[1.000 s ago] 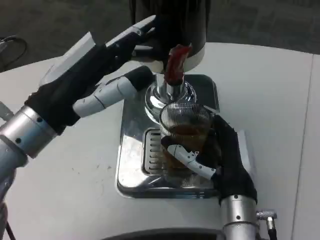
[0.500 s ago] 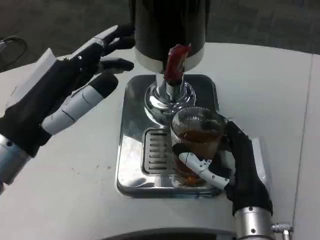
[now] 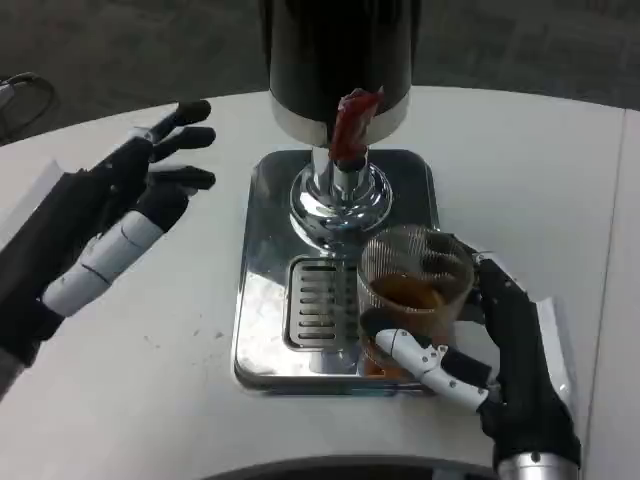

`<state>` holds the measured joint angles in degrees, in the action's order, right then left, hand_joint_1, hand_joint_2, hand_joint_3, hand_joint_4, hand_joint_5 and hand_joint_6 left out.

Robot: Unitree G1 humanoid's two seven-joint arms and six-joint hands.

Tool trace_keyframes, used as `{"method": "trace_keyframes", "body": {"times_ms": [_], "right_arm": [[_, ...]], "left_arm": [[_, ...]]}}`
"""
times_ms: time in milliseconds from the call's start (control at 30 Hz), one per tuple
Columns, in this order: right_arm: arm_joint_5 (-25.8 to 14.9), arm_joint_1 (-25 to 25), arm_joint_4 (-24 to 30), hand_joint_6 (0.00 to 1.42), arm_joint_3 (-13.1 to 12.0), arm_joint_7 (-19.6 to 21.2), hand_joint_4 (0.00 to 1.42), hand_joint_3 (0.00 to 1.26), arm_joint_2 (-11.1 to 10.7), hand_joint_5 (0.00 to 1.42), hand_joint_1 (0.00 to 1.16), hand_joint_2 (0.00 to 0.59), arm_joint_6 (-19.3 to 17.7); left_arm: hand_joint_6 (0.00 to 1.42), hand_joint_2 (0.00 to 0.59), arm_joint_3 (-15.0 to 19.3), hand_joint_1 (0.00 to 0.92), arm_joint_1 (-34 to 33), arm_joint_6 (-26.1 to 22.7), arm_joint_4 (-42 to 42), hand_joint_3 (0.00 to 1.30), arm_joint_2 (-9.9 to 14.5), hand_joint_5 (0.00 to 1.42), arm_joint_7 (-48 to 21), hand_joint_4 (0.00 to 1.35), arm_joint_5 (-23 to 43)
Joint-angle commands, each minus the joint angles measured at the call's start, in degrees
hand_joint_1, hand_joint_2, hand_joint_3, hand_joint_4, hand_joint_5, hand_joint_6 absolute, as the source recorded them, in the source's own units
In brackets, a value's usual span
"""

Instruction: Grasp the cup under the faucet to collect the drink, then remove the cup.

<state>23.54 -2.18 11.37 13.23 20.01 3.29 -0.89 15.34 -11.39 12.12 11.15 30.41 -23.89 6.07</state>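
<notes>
Since the earlier frames the right hand (image 3: 505,365) is drawing the cup (image 3: 413,297) away from under the faucet (image 3: 345,150), toward the near right corner of the steel drip tray (image 3: 262,300), and the left hand (image 3: 95,235) is pulling back from the dispenser (image 3: 340,55) to the left side of the worktop (image 3: 150,390).

The right hand's fingers (image 3: 440,365) are wrapping around the lower part of the ribbed glass cup, gripping it; the cup is standing upright, partly filled with brown drink, over the tray's right edge beside the slotted grate (image 3: 315,300). It is now clear of the spout, whose red lever (image 3: 350,125) is hanging above the chrome base.

The left hand is hovering well apart from the tray, its fingers (image 3: 175,135) spreading apart and holding nothing.
</notes>
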Motion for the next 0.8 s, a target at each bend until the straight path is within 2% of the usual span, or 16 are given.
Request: {"method": "trace_keyframes", "body": {"times_ms": [33, 400, 533, 667, 733, 800], "right_arm": [[0.5, 2.8, 5.3, 0.45, 1.0, -1.8, 0.76, 0.62, 0.4, 0.78, 0.83, 0.234, 0.0], [0.9, 8.8, 13.5, 0.45, 1.3, -7.4, 0.77, 0.65, -1.8, 0.79, 0.85, 0.229, 0.4], [0.3, 9.7, 16.2, 0.45, 0.7, -10.1, 0.77, 0.66, -2.6, 0.8, 0.85, 0.228, 0.9], [1.6, 9.7, 19.2, 0.45, 0.8, -11.9, 0.77, 0.67, -3.8, 0.81, 0.86, 0.224, 0.8], [1.3, 9.8, 20.7, 0.44, 0.7, -13.0, 0.77, 0.67, -4.1, 0.82, 0.86, 0.223, 1.1], [0.9, 10.3, 22.7, 0.44, 0.3, -14.5, 0.78, 0.67, -4.6, 0.82, 0.86, 0.221, 1.5]], "left_arm": [[0.25, 0.129, 0.8, 0.0, 2.9, 0.3, 0.7, 0.16, -0.2, 0.3, 1.6, 0.16, -1.2], [0.23, 0.121, 0.8, 0.0, 5.5, 0.5, 1.1, 0.15, 0.0, 0.27, 2.4, 0.15, -1.9], [0.22, 0.121, 0.8, 0.0, 5.5, 0.4, 1.2, 0.15, 0.0, 0.26, 2.4, 0.14, -1.9], [0.19, 0.121, 0.8, 0.0, 5.6, 0.4, 1.2, 0.13, 0.0, 0.23, 2.4, 0.12, -1.9], [0.17, 0.12, -2.5, 0.0, 14.8, 6.0, 6.1, 0.12, 0.2, 0.21, 2.4, 0.11, -10.6], [0.15, 0.114, -3.9, 0.0, 19.3, 7.9, 8.6, 0.12, -0.2, 0.21, 2.9, 0.1, -14.1]]}}
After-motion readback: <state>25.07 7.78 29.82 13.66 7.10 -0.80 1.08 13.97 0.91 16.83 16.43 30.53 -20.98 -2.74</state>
